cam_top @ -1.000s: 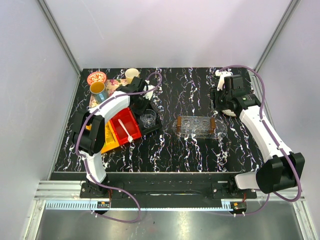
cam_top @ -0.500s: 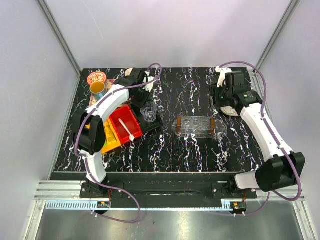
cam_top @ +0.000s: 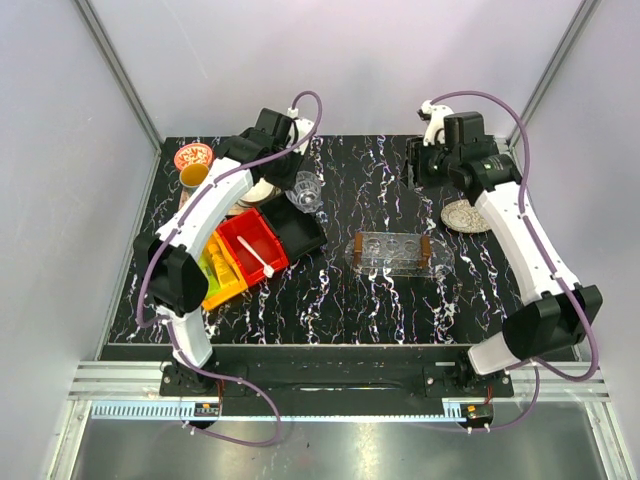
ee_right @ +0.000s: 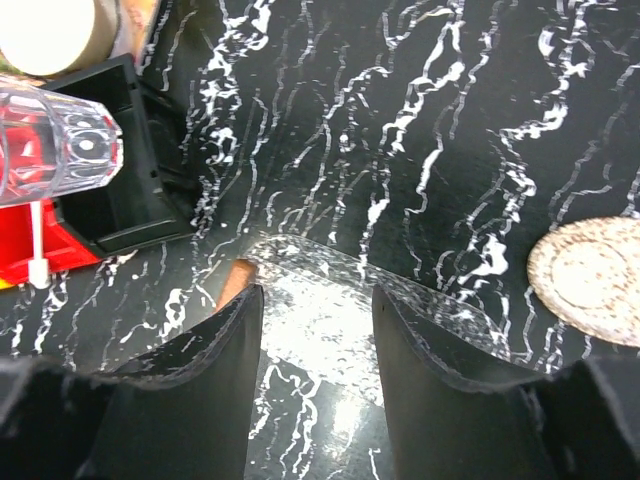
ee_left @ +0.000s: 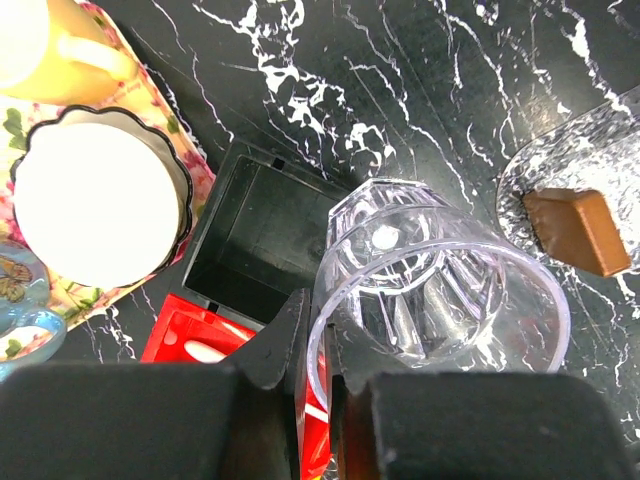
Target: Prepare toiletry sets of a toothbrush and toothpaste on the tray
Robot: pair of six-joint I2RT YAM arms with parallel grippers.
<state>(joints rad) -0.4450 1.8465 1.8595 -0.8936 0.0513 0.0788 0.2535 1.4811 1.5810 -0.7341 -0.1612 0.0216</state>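
The toothbrush (cam_top: 253, 257) lies diagonally in the red bin (cam_top: 240, 238), toward the near-left of the left fingers (ee_left: 292, 345), which clamp a clear cup (cam_top: 308, 190) by its rim above the black bin (cam_top: 300, 232). The toothpaste (cam_top: 212, 270) sits in the yellow bin (cam_top: 224, 287). The right fingers (ee_right: 250, 330) gape empty over the tray (cam_top: 441, 262), which bears only 1 rack (cam_top: 393, 250).

Lab test booth: white panels (cam_top: 340, 60), aluminium frame (cam_top: 118, 76)

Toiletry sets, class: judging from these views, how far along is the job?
Done: nothing; the clear tray holds no set. In hand: the left fingers pinch a clear glass. Left: every set; the toothbrush lies in the red bin.
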